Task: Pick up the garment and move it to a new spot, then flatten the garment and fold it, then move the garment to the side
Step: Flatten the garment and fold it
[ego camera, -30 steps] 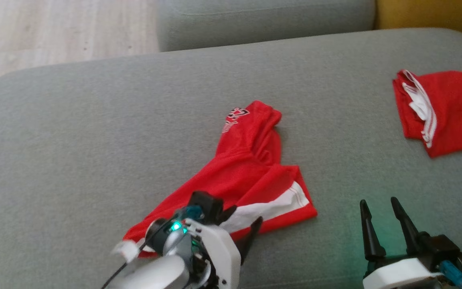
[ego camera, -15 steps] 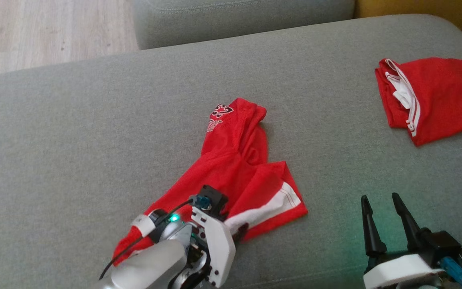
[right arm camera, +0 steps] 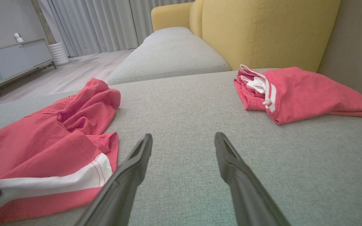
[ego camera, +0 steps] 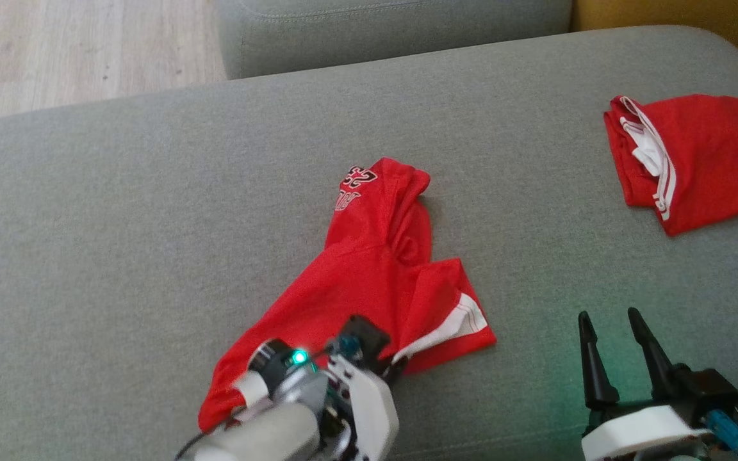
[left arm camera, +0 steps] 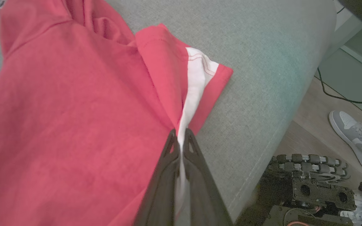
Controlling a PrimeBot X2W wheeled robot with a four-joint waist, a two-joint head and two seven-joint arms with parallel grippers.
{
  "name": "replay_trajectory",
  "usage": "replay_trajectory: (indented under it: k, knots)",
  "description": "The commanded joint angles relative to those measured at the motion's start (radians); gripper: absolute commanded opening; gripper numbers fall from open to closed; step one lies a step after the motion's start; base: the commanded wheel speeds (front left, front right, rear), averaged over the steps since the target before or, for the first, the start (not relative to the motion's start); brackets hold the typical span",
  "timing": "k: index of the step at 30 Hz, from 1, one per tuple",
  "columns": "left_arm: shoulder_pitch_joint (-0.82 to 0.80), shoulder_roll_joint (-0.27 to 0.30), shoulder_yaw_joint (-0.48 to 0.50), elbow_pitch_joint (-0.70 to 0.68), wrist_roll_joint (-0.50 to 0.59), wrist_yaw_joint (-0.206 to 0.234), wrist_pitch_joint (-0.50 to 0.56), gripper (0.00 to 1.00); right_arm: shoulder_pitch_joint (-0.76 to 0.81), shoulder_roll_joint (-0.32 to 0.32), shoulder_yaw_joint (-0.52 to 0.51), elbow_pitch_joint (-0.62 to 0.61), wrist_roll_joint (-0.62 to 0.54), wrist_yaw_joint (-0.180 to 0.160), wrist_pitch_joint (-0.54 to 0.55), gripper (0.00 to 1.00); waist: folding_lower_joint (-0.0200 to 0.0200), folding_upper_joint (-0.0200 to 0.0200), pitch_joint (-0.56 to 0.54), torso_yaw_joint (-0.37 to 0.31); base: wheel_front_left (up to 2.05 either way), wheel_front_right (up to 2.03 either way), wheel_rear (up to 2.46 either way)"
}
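A crumpled red mesh garment (ego camera: pixel 369 282) with a broad white stripe (left arm camera: pixel 196 78) lies on the wide grey woven-fabric sofa cushion (ego camera: pixel 119 224), near the middle and toward the near edge. Its narrow end, printed with black-and-white lettering (ego camera: pixel 353 186), points to the far side. The wider part spreads toward the near left.

The left gripper (left arm camera: pixel 181 138) sits at the garment's near edge. Its jaws are pressed together on a pinch of the white stripe, and the cloth rises in a thin ridge between the two dark fingers (left arm camera: pixel 165 169). From that pinch, the stripe runs to the hem corner on the right, which lies flat on the cushion.

The right gripper (ego camera: pixel 608 317) hovers over bare cushion at the near right, well apart from the garment. Its jaws are spread wide and hold nothing.

A second red garment with white trim (ego camera: pixel 696 160) lies bundled at the far right of the cushion, just in front of a yellow upholstered sofa back (right arm camera: pixel 262 31). Pale wooden floor (ego camera: pixel 55 51) shows beyond the cushion on the far left. In the left wrist view, a foot in a grey-and-white sneaker (left arm camera: pixel 349 138) stands on the floor beside the sofa.
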Motion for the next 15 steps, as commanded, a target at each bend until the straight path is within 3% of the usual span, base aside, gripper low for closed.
replay_trajectory:
  k: [1,4,5,6,11,15]
  knots:
    - [-0.015,0.013,0.019,-0.031,0.013,0.005,-0.013,0.15,-0.034,-0.008,0.018,-0.03,0.002,-0.001,-0.004,1.0,0.0,0.0,0.001,0.001,0.0,0.0,0.0]
    - [0.022,0.009,0.003,-0.043,0.047,0.01,-0.021,0.58,-0.035,-0.008,0.015,-0.026,0.001,-0.001,-0.004,1.0,0.0,0.0,0.006,0.003,0.0,0.0,0.0]
    - [0.033,0.007,-0.001,-0.044,0.057,0.004,-0.023,0.93,-0.035,-0.008,0.015,-0.025,0.002,-0.001,-0.004,1.0,0.0,0.0,0.007,0.004,0.0,0.0,0.0]
    - [0.045,0.004,-0.004,-0.043,0.062,-0.002,-0.025,1.0,-0.036,-0.008,0.016,-0.023,0.002,-0.001,-0.004,1.0,0.0,0.0,0.008,0.004,0.0,0.0,0.0]
    - [0.084,-0.011,0.005,-0.058,0.046,-0.024,-0.055,1.0,-0.037,-0.008,0.016,-0.021,0.004,-0.001,-0.004,1.0,0.0,0.0,0.008,0.005,0.0,0.0,0.0]
    - [0.067,-0.014,0.088,-0.11,0.013,0.001,-0.125,1.0,-0.038,-0.008,0.014,-0.022,0.005,-0.001,-0.004,1.0,0.0,0.0,0.01,0.006,0.0,0.0,0.0]
